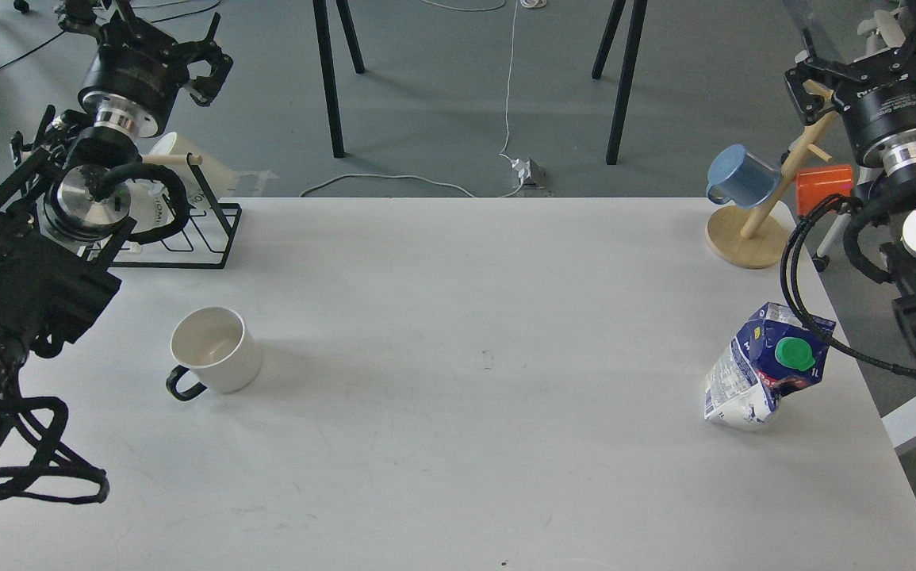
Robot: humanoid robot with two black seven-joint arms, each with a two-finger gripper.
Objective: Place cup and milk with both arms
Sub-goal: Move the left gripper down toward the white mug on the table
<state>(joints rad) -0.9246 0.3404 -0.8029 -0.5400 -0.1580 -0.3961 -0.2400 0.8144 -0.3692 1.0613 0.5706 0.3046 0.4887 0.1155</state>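
Left claw [188,59] far behind cup [216,349]; milk [767,369] (upright) before right claw [862,55].

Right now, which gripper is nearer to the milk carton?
The right. The right gripper is raised beyond the table's far right corner, above and behind the milk carton. The left gripper is over the far left corner, across the whole table.
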